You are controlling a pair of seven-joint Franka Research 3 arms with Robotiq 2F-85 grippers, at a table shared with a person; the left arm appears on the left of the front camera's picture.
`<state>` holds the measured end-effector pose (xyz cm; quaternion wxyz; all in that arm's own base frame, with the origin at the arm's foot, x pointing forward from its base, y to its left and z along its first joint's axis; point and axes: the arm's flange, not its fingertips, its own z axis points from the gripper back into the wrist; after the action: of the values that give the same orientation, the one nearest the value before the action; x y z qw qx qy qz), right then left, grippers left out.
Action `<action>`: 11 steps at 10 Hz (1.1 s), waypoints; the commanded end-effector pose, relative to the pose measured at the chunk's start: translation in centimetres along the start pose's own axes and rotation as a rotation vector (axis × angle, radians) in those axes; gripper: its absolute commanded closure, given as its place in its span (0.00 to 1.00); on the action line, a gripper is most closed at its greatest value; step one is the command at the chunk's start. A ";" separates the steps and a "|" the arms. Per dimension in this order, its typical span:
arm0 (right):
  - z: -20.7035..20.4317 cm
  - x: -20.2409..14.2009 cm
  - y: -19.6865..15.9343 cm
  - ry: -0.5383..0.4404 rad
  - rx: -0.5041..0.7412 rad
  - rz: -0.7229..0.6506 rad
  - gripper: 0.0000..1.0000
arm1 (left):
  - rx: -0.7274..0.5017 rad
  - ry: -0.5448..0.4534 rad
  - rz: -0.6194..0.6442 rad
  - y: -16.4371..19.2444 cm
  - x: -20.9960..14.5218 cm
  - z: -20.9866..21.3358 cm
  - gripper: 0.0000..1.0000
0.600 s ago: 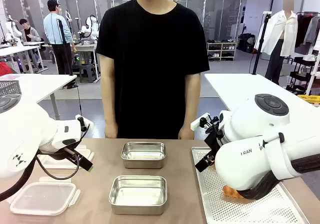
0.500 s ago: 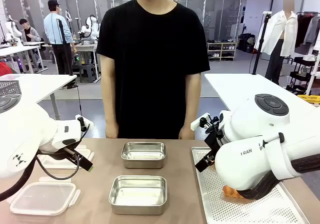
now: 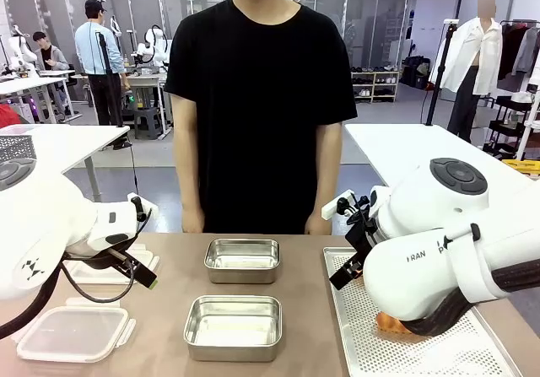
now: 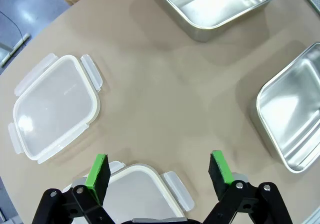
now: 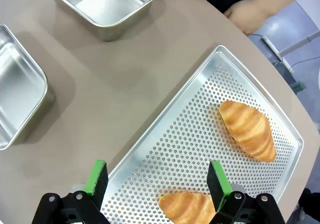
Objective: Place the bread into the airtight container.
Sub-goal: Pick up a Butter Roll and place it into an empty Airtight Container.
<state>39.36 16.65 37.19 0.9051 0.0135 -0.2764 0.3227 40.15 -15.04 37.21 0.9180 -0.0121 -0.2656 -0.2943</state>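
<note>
Nothing has shifted, so you've yet to pick: your right gripper (image 5: 156,176) hangs wide open above a croissant (image 5: 187,208) on the tray (image 5: 190,134) at the right edge of the table (image 5: 125,83), left gripper (image 4: 160,169) equally wide, empty.

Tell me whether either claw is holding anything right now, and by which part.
Nothing is held. The left claw is open above the table. The right claw is open above the tray, not closed on the bread beneath it.
</note>
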 end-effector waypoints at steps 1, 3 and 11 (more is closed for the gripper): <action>0.0 0.0 0.0 0.000 0.001 -0.004 0.00 | 0.000 0.000 0.001 0.0 0.0 0.0 0.00; 0.0 0.0 0.0 0.000 0.000 0.000 0.00 | 0.000 0.000 0.000 0.0 0.0 0.0 0.00; 31.4 1.7 -15.0 -0.002 0.262 0.002 0.00 | -0.183 -0.001 0.032 11.9 7.5 33.1 0.00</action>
<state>33.57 1.04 66.08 0.9007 0.1190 -0.2419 0.3405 35.41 -4.56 67.98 0.9184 -0.0839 -0.2363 -0.3061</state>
